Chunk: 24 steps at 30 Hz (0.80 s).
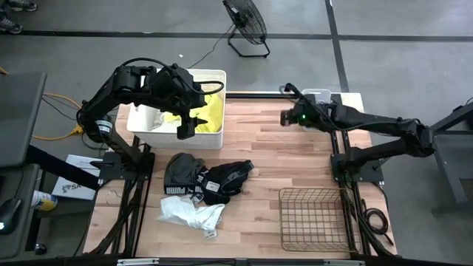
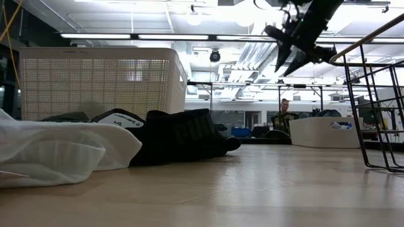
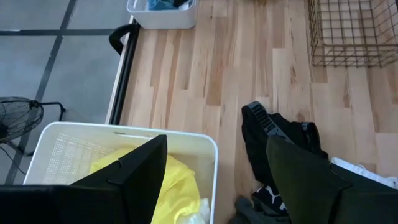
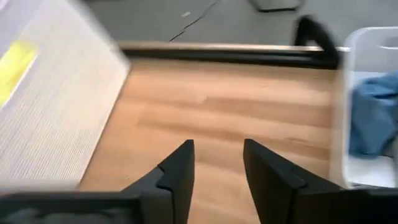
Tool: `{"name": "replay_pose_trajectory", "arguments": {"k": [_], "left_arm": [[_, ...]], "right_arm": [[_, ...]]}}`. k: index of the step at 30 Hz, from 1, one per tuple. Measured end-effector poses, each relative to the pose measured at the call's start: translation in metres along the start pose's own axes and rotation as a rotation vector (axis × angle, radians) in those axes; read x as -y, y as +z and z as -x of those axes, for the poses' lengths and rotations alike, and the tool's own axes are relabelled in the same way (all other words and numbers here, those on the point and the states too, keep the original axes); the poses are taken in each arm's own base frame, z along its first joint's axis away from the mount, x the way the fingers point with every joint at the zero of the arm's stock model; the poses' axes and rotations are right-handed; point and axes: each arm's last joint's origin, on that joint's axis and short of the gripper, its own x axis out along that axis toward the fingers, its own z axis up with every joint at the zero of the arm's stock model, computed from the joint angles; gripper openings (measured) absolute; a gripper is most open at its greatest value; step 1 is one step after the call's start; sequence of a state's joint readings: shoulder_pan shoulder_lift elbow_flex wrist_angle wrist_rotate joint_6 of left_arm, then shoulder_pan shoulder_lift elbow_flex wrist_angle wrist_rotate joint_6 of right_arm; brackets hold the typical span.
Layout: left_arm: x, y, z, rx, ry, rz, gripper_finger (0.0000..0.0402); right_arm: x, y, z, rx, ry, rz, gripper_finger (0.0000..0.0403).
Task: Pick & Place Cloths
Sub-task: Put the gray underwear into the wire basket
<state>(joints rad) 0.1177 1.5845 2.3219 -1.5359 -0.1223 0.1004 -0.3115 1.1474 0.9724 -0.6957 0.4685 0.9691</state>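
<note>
- Black printed cloths (image 1: 211,181), white cloth (image 1: 188,214): heaped mid-table.
- Left gripper (image 1: 185,127): jaws apart, empty, above white plastic tub (image 1: 216,140); should descend square onto heap.
- Right gripper (image 1: 285,117): jaws apart, empty.

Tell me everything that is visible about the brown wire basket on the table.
The brown wire basket is an open grid of thin metal wire, rectangular with upright sides, and looks rigid. It stands upright on the wooden table, at the near right corner in the high view. Nothing is seen inside it; the wood shows through its mesh. No cloth and no pincer touches it; the cloths lie apart, to its left.
</note>
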Motion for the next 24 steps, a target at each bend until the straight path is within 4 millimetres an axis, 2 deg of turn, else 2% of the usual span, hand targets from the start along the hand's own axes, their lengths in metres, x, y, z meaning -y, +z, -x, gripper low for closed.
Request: {"name": "replay_pose_trajectory", "arguments": {"k": [9, 18, 24], "left_arm": [[0.0, -0.004, 0.0, -0.038, -0.002, 0.059, 0.0271], [0.001, -0.003, 0.0, -0.036, -0.005, 0.204, 0.0271], [0.003, -0.008, -0.02, -0.118, 0.007, 0.235, 0.0271]], "right_arm": [[-0.022, -0.038, 0.033, -0.06, 0.19, 0.346, 0.0141], [-0.031, -0.063, 0.052, -0.099, 0.286, 0.428, 0.0139], [-0.033, -0.072, 0.06, -0.075, 0.304, 0.482, 0.0139]]}}
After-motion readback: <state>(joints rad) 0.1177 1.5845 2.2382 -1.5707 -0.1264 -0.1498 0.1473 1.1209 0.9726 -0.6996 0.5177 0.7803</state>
